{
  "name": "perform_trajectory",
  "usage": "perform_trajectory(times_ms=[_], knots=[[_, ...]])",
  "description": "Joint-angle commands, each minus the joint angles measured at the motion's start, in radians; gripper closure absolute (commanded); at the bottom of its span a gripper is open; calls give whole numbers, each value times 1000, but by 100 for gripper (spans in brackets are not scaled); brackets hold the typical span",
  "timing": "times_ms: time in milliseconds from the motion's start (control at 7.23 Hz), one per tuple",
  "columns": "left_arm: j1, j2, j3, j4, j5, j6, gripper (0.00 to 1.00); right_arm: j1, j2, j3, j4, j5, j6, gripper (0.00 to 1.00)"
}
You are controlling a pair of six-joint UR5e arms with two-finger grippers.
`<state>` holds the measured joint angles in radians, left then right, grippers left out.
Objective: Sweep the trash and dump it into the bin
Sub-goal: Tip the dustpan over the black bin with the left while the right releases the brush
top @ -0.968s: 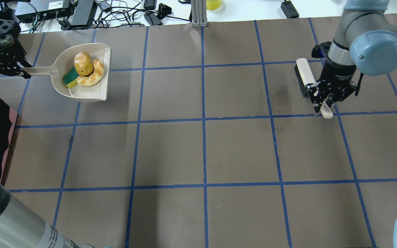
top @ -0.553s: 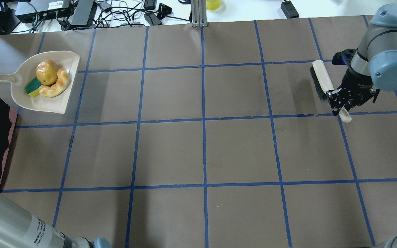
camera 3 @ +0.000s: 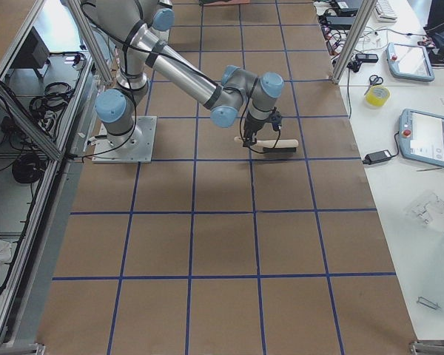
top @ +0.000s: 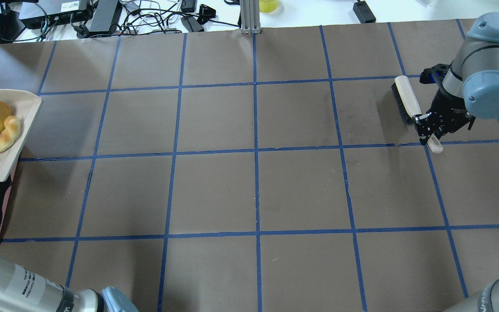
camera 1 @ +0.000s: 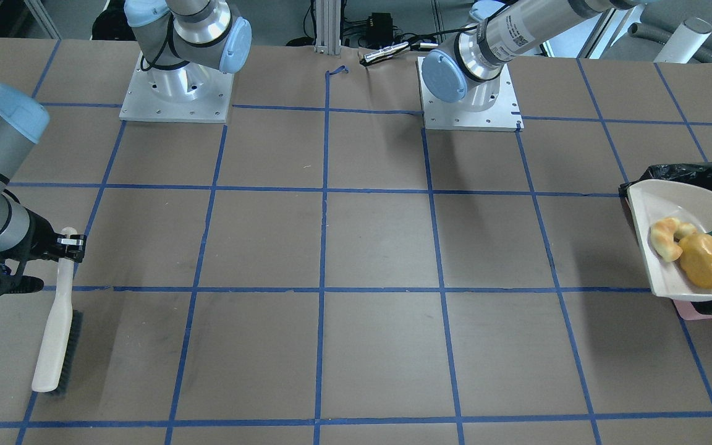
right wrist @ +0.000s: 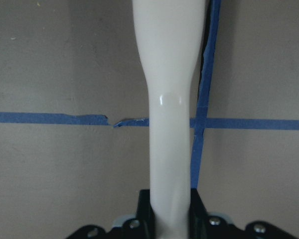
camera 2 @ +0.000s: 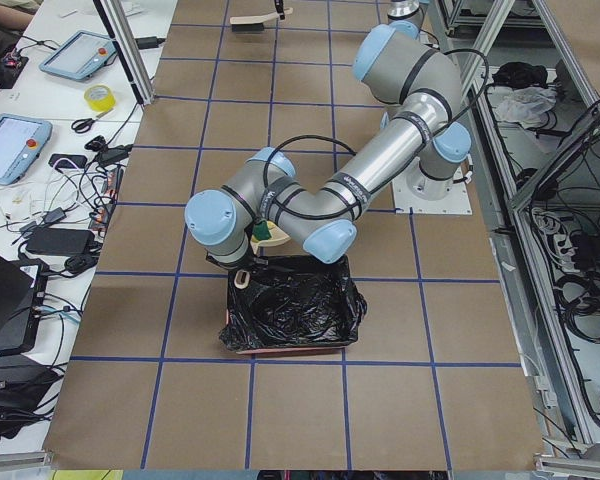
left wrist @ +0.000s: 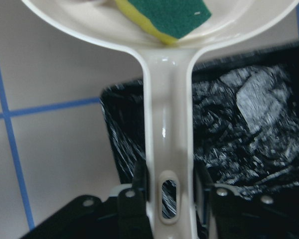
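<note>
From where I stand, the left pincer is clamped on the thin handle of the beige dustpan, one finger pressed to each side of the handle right at the hanging slot. The pan's scoop spreads out straight ahead of the pincer. The trash rides in that scoop. The yellow sponge, green side up, lies nearest the pincer at the throat of the handle. Farther out from it sit the golden-brown potato lump and the pale croissant, touching each other. Directly beneath the pincer and the handle is the bin, its crinkled black bag shining. The scoop hangs across the bin's edge and partly over the brown table with its blue tape grid.

Well apart from all this, at the other end of the table, the right pincer is closed tight around the white handle of a brush. The brush head with its dark bristles reaches out ahead of that pincer, and the rounded tip of the handle pokes out behind it. The brush sits low by the table, and I cannot tell whether the bristles touch it. A crossing of blue tape lines runs under the handle just ahead of the pincer
</note>
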<state>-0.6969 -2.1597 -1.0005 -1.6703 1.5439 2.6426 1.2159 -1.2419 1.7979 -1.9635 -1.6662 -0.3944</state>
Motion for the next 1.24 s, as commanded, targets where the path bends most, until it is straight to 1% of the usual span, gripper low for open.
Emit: perform_trajectory(times_ms=[0, 277, 415, 691, 968, 1106], knots=[[52, -14, 58, 9, 54, 181, 95, -15, 4, 0, -9, 2, -3, 100], [115, -40, 112, 10, 59, 346, 95, -38, 7, 1, -11, 14, -8, 100], [138, -52, 114, 56, 59, 425, 95, -38, 7, 1, -8, 14, -8, 100], [139, -66, 112, 127, 61, 546, 95, -38, 13, 3, -6, 17, -8, 100], [114, -65, 99, 220, 96, 664, 94, -38, 13, 5, -9, 28, -9, 100], [94, -65, 92, 268, 96, 669, 94, -38, 15, 5, -9, 26, -9, 89]])
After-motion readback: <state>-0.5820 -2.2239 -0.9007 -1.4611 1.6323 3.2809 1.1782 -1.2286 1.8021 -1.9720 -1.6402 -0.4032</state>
